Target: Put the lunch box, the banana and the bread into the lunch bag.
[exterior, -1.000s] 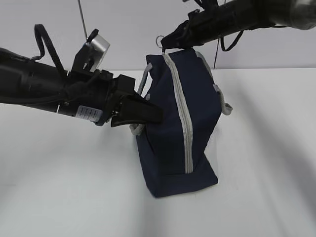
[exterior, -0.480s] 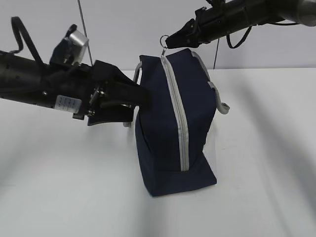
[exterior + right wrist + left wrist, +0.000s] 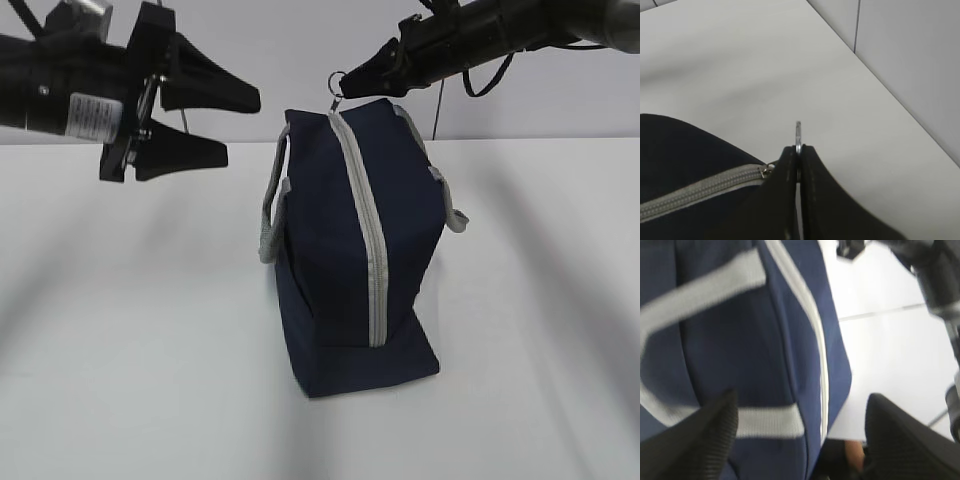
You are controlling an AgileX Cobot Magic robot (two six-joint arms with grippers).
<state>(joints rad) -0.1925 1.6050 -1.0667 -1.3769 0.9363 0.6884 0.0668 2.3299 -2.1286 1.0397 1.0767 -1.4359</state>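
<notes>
Above the bag (image 3: pixel 360 250), the right gripper (image 3: pixel 348 82) pinches the zipper ring (image 3: pixel 798 134); the left gripper (image 3: pixel 225 125), agape and empty, hangs left. Unbraced, the bag may tip.

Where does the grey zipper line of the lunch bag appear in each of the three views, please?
Exterior view: the zipper line runs from the top of the lunch bag down its near face, centre of the picture.
Left wrist view: it runs as a pale, blurred strip from top centre down to lower centre.
Right wrist view: only its end shows, lower left.
Shared landmark: the metal pull ring, pinched in the right gripper, at the bag's top.
</notes>
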